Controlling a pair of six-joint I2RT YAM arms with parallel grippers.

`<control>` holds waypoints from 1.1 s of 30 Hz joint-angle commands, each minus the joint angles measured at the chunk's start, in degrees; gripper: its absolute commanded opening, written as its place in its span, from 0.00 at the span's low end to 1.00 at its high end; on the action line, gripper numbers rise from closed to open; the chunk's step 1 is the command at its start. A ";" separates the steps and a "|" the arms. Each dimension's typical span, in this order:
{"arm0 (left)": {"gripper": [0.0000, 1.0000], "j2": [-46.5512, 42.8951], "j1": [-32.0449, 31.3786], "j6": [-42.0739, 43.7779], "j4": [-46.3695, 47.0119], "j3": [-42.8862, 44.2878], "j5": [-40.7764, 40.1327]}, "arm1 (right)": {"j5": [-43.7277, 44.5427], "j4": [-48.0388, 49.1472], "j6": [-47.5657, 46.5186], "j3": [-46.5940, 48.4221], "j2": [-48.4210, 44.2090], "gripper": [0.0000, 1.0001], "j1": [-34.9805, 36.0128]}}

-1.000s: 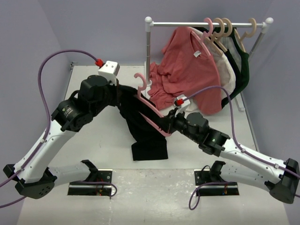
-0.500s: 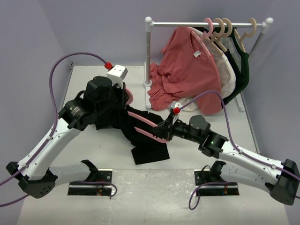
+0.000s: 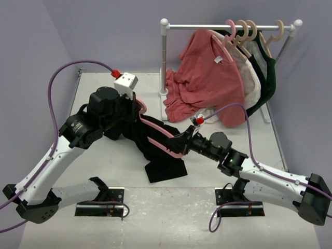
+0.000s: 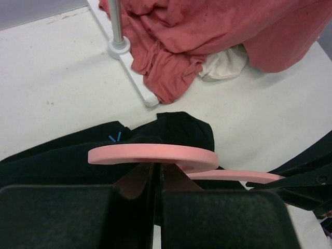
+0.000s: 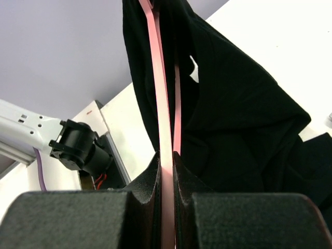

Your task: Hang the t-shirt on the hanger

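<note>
Your left gripper [image 4: 157,171] sits over the left half of the table [image 3: 104,155], about midway between its near and far edges. Its jaws are pressed together right under the curved hook of the hanger [image 4: 155,154]. You cannot tell from these views whether they pinch plastic, cloth or nothing.

From that hook the pink frame runs down and to the right, tilted, across the middle of the table. The t-shirt [image 3: 163,168] is draped around the frame and hangs between your two arms. Its lower end lies crumpled on the table near the near edge, between the two bases. In the left wrist view the tiny light-blue mark [image 4: 114,137] shows on the black cloth just behind the hook. In the right wrist view the pink bars run up into the cloth, so the frame is at least partly inside the shirt.

Your right gripper [image 5: 166,158] is at the low right end of the frame, with its jaws clamped on a pink bar.

At the far right corner of the table stands the rack [image 3: 228,26]. On it hang a salmon-red shirt [image 3: 207,67], a pale garment [image 3: 251,83] and a dark green garment [image 3: 270,72]. All of them are well apart from both grippers.
</note>
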 commanded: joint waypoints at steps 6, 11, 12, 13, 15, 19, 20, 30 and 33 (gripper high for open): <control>0.00 -3.98 -0.57 -5.54 -2.18 1.33 -19.31 | 10.07 8.98 4.68 -4.63 -6.22 0.00 -0.83; 0.00 -3.94 -0.57 -2.57 3.45 -1.84 -9.94 | 10.11 9.68 4.13 -9.39 -11.82 0.00 -0.83; 0.00 -3.18 -0.57 -2.09 4.52 -2.49 -6.50 | 8.93 9.92 3.36 -8.98 -11.71 0.00 -0.83; 0.00 -2.44 -0.57 -1.63 5.45 -2.99 -4.85 | 7.77 9.95 2.99 -8.78 -11.65 0.00 -0.83; 0.00 -0.39 -0.57 -0.60 7.31 -3.56 1.54 | 4.51 10.93 1.14 -7.55 -10.86 0.00 -0.79; 0.00 4.91 -0.57 1.80 6.32 -1.12 5.59 | -4.02 13.31 -2.93 -5.74 -10.33 0.00 -0.83; 0.00 6.08 -0.57 2.74 5.41 0.57 4.84 | -5.02 12.54 -3.84 -5.28 -10.71 0.00 -0.83; 0.00 8.48 -0.66 7.55 2.61 1.61 19.17 | 8.75 15.11 -0.19 -6.04 -12.57 0.00 -1.80; 0.00 7.41 -0.66 8.64 3.01 -1.26 21.66 | 15.36 15.52 2.79 -5.75 -12.50 0.00 -1.80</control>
